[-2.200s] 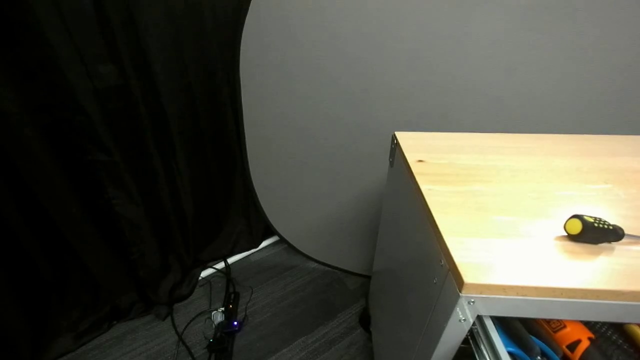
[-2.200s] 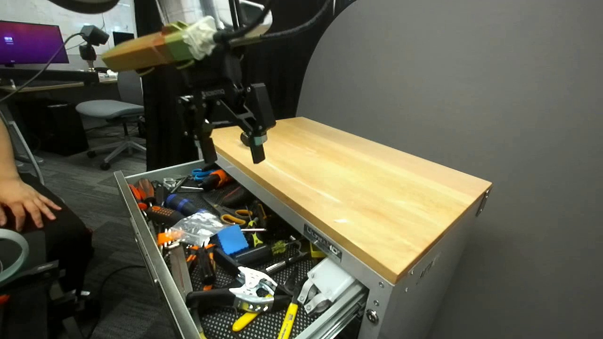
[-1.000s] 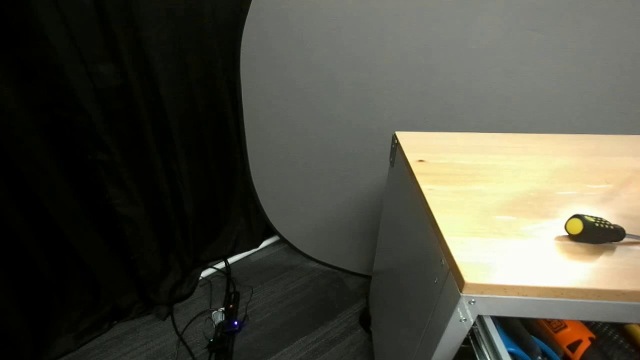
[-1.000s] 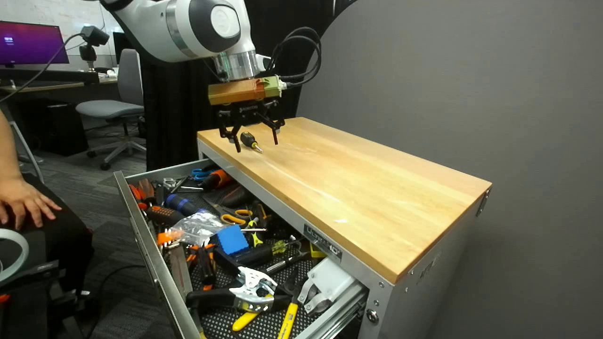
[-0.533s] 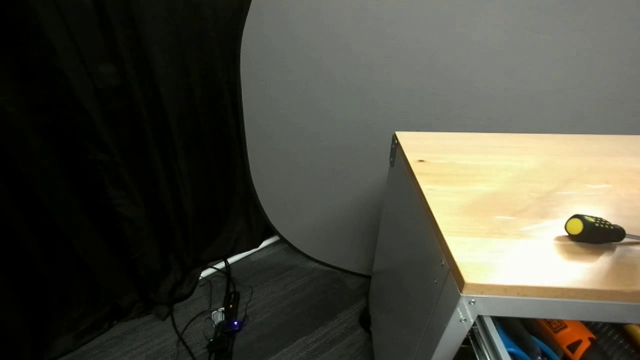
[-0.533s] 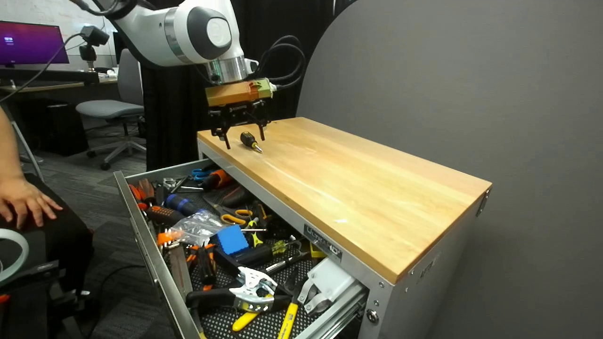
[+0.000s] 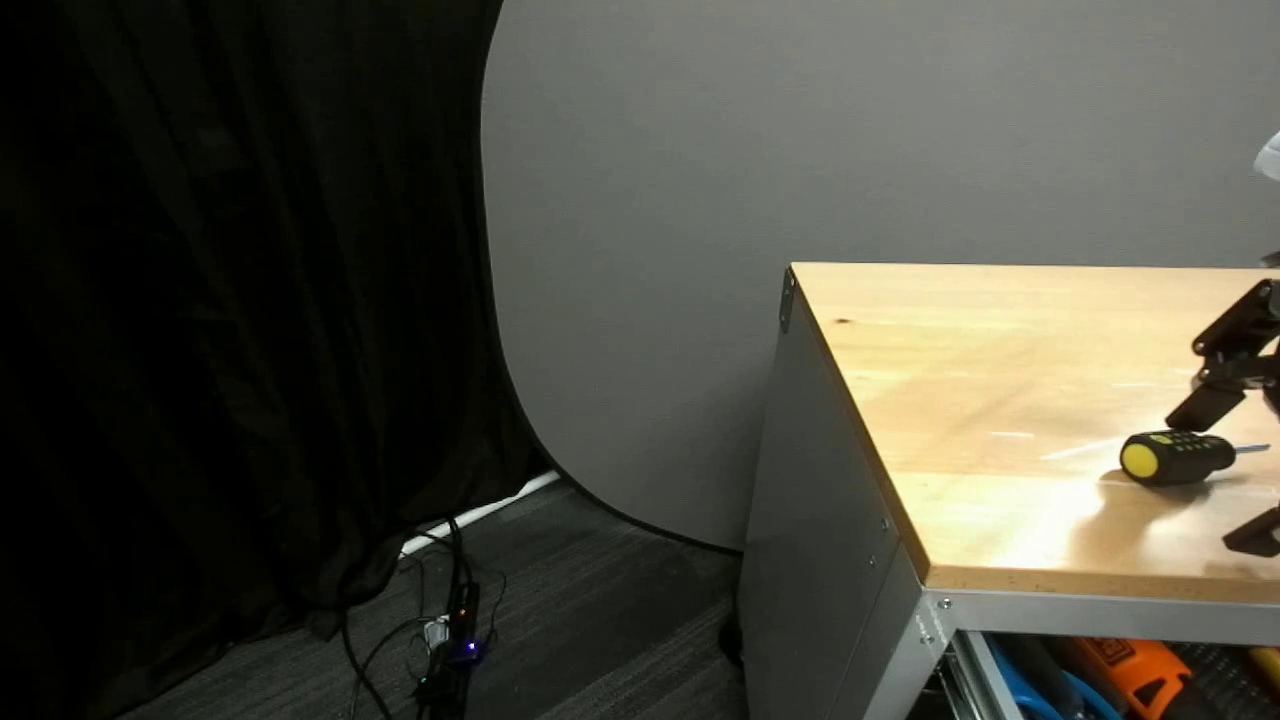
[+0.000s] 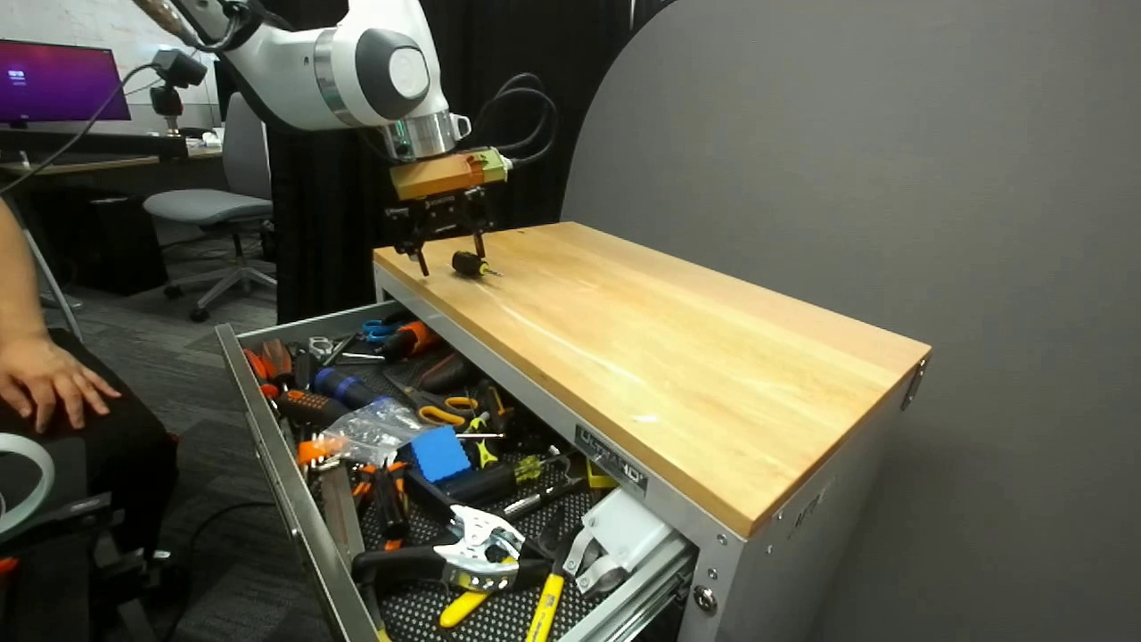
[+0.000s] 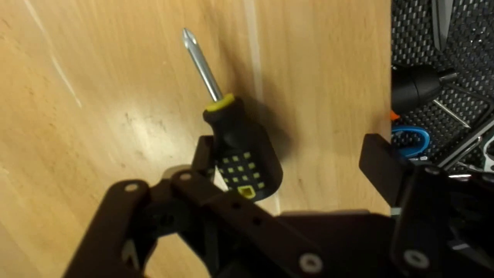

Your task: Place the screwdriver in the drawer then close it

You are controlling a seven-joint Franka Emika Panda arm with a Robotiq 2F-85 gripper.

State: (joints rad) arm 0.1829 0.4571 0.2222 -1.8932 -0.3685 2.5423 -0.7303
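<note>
One wooden top (image 8: pixel 677 383) above one pulled-out drawer (image 8: pixel 283 486). Gripper (image 9: pixel 290 162): fingers (image 9: pixel 380 164) spread, the screwdriver (image 9: pixel 239 133) lying on the top between them, nearer one (contact unclear). Step apparently in hand: the grasp, before placing or closing. Likely next move: pinch the handle, then lift.

The screwdriver (image 9: pixel 233 127) is black with yellow squares, silver-shafted; the drawer (image 8: pixel 290 481) is grey.

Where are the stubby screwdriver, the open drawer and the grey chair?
Screwdriver (image 9: pixel 242 135), in the wrist view: on its black handle.
Drawer (image 8: pixel 287 486), in an exterior view: on its metal front.
Chair (image 8: pixel 207 207), in an exterior view: on its seat.
</note>
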